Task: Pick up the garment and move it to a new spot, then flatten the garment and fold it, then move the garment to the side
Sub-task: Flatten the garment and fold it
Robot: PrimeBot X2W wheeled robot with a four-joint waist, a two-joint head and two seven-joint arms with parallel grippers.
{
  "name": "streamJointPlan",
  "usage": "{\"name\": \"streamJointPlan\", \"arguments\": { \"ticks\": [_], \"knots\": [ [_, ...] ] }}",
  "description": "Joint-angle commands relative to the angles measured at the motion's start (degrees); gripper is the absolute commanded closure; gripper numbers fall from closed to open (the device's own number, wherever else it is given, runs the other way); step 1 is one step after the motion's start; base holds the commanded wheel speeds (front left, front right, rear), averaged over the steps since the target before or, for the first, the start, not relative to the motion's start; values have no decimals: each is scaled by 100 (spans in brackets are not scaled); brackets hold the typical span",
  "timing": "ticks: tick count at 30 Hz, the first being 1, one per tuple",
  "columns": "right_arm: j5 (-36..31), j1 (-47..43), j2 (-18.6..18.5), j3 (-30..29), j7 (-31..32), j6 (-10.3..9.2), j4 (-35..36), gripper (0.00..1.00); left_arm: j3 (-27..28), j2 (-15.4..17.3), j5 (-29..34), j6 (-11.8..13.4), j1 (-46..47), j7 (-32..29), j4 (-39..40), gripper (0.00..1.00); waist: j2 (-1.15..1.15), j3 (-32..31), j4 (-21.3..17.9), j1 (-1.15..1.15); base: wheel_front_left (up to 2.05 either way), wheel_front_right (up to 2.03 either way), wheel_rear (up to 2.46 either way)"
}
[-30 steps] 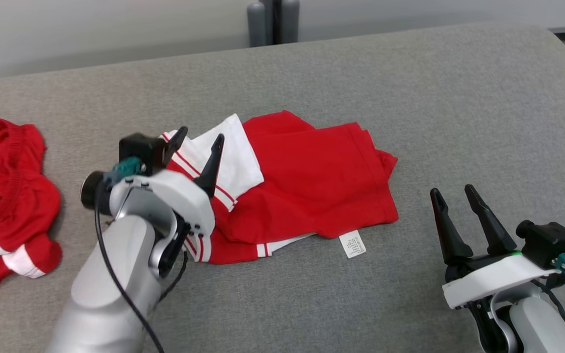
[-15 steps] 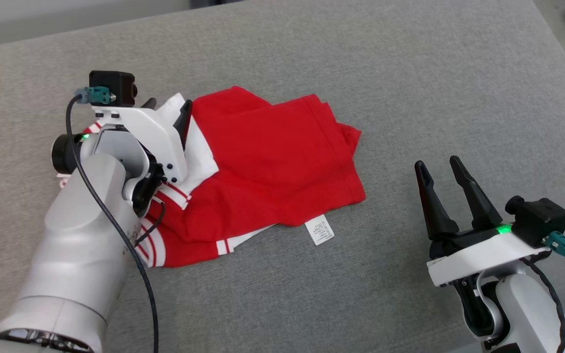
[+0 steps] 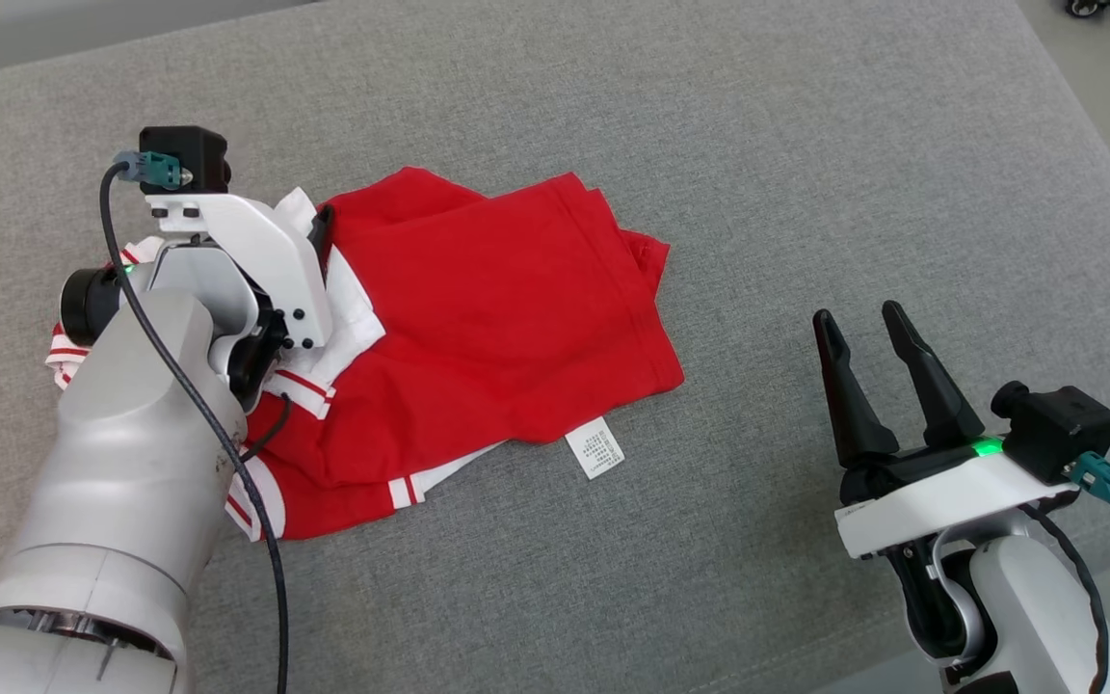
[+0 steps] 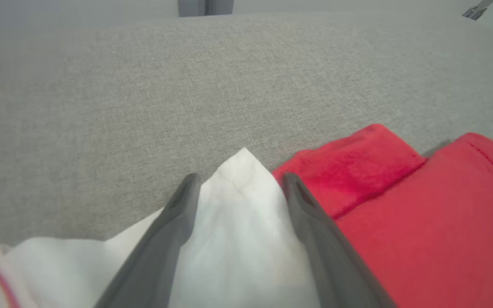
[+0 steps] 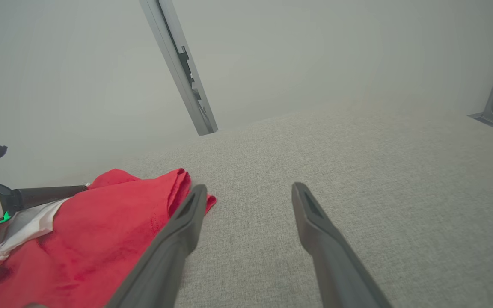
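Observation:
The garment (image 3: 497, 318) is red with white, red-striped sleeves and lies crumpled on the grey cushion, left of centre. My left gripper (image 3: 309, 226) hangs over its white sleeve (image 3: 353, 318), mostly hidden behind its own wrist housing. In the left wrist view the left gripper (image 4: 240, 182) is open, its fingers straddling the sleeve's pointed white corner (image 4: 238, 222), with red cloth (image 4: 422, 214) to the right. My right gripper (image 3: 863, 333) stands open over bare cushion, well right of the garment. In the right wrist view the right gripper (image 5: 250, 189) holds nothing, and the garment (image 5: 101, 239) lies to its left.
A white care label (image 3: 594, 448) sticks out from the garment's near edge. The grey cushion (image 3: 806, 193) stretches behind and to the right, ending at an edge on the far right. A metal post (image 5: 182, 64) stands beyond it against the wall.
The head camera has tilted down and turned, so the second red garment at left left the picture. My left gripper pitched down and forward over the white sleeve. The right gripper moved slightly.

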State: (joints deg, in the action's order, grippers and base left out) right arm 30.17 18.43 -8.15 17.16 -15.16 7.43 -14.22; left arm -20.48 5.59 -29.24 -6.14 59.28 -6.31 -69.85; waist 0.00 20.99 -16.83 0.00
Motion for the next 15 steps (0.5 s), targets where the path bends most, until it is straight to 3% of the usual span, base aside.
{"name": "streamJointPlan", "arguments": {
  "ticks": [1,4,5,6,7,8,9,15],
  "knots": [
    [-37,-14,-18,-20,-15,11,-24,0,-9,34,22,21,48,25,-50,0,0,-16,15,0,0,0,0],
    [-51,-36,-33,-33,-15,11,-34,0,-42,-2,-8,0,61,9,-129,3,0,-68,63,0,0,0,0],
    [-56,-42,-39,-26,-15,11,-37,0,-72,-15,6,-10,45,-47,-163,32,0,-87,79,0,0,0,0],
    [-59,-46,-42,-14,-15,11,-41,0,-105,-20,21,-16,23,-96,-193,51,0,-103,91,0,0,0,0],
    [-58,-45,-45,-4,-15,11,-46,0,-133,-22,32,-27,4,-130,-213,59,0,-119,100,0,0,0,0],
    [-57,-40,-49,8,-15,11,-48,0,-148,-26,30,-24,-12,-159,-228,84,0,-132,108,0,0,0,0],
    [-55,-36,-51,15,-15,11,-50,0,-160,-34,15,-31,-36,-184,-247,97,0,-143,116,0,0,0,0],
    [-44,-50,-80,41,-15,11,-57,0,-218,-49,-38,-72,-34,-110,-280,100,0,-194,162,0,0,0,0]
  ]
}}
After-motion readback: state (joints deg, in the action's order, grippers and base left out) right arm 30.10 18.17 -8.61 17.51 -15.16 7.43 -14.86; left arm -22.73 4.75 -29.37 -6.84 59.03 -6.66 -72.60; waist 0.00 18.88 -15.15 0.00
